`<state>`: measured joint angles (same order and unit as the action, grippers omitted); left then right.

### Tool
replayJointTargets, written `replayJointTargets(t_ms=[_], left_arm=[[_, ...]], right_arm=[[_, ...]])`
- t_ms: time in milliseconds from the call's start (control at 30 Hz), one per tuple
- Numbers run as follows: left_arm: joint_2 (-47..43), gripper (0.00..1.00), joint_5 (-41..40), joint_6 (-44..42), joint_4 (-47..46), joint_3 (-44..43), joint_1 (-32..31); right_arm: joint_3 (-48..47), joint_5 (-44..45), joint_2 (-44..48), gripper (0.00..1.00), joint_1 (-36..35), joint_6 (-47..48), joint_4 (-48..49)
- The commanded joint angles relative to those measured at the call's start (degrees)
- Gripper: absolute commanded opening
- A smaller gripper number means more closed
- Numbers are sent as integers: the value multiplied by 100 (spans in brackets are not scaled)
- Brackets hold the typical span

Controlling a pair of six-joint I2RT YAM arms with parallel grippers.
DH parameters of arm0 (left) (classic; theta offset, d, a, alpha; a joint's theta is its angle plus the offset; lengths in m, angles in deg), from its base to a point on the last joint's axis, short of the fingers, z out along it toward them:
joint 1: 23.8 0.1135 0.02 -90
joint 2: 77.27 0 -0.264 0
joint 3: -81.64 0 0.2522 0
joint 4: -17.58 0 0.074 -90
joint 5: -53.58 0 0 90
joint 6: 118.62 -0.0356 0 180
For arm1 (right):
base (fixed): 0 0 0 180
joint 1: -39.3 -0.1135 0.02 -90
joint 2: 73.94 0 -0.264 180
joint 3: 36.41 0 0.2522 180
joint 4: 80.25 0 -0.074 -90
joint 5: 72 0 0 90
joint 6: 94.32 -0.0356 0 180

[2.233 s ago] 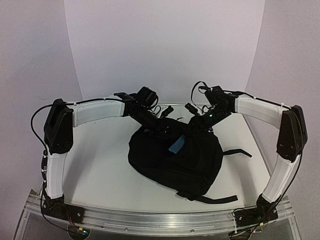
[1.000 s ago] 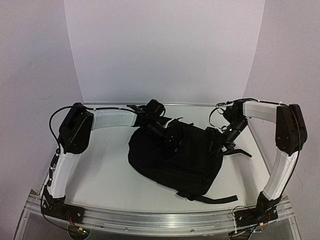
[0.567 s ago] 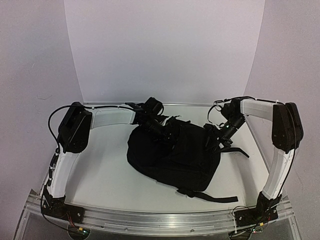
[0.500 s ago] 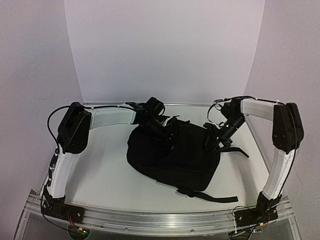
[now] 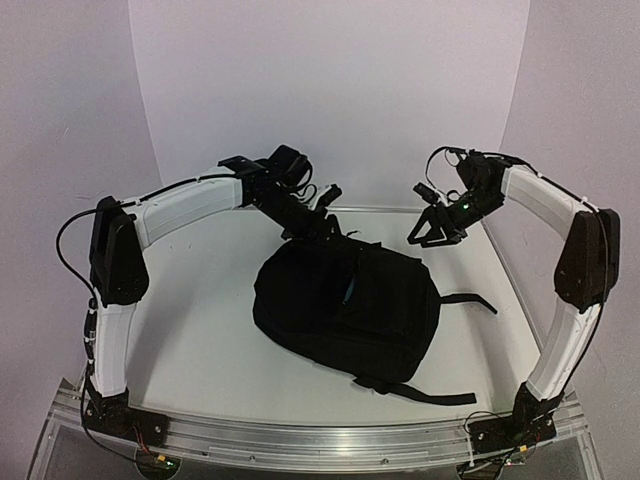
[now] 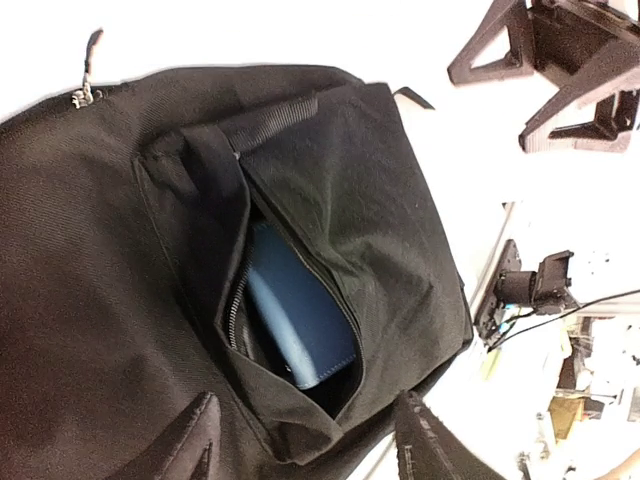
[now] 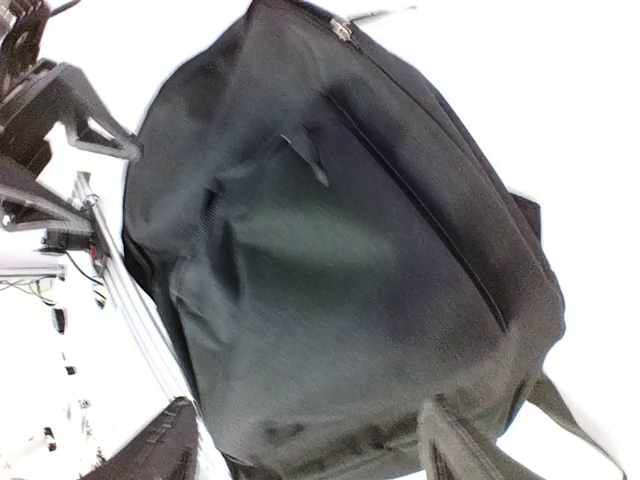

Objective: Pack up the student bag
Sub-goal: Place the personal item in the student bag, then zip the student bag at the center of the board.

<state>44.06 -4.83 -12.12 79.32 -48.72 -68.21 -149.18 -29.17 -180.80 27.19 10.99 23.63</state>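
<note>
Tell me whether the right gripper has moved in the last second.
Yes. The right gripper has lifted off the right side of the backpack and drawn back toward the far edge of the table; it now hangs clear of it.

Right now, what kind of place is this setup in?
Likely a robot lab test bench: a white table with a curved white backdrop, left arm and right arm bolted to a metal rail, one backpack between them.

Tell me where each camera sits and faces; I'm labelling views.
Top external: above, behind the bases, facing down at student bag; both arms show.
Left wrist: on left gripper, facing bag's open pocket; own fingertips show.
Right wrist: on right gripper, facing the bag; own fingertips show.
Wrist views share the bag and each other's gripper.
</note>
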Motion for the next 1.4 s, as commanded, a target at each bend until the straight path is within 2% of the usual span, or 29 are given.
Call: replayJointTargets(t_ms=[0,100,200,300,400,533,633,733,833,967,1067,1200,1300,1367], left_arm=[[-37,56,-57,68,-85,-173,-15],[13,51,248,368,-536,34,-45],[77,54,255,552,-982,123,-186],[408,59,35,558,-822,-221,-339],[694,56,-35,554,-709,-614,-441],[848,47,65,578,-758,-822,-549],[859,46,63,718,-925,-583,-559],[1002,45,-340,924,-736,-389,-515],[1288,33,-766,1044,-112,-451,-405],[1195,19,-1368,1111,105,-305,-392],[1165,14,-1561,1117,360,-395,-391],[985,22,-1775,1019,689,-391,-394],[431,36,-1724,912,334,-49,-399],[77,41,-1751,948,97,188,-380]], right_arm=[[-124,-508,142,63,-104,-176,125],[-77,-623,162,52,-193,-182,167],[132,-587,226,49,-323,-352,469],[237,-637,173,44,-346,-505,732],[264,-727,70,35,-380,-610,826],[299,-746,-4,32,-392,-743,935],[314,-749,-35,31,-389,-798,989],[337,-751,-52,28,-395,-846,1046],[330,-765,-17,27,-399,-857,1064],[407,-708,91,22,-496,-886,1157],[530,-628,171,21,-599,-979,1306],[663,-533,263,19,-714,-1110,1528],[772,-391,370,17,-863,-1279,1747],[876,-188,473,17,-1047,-1430,2027]])
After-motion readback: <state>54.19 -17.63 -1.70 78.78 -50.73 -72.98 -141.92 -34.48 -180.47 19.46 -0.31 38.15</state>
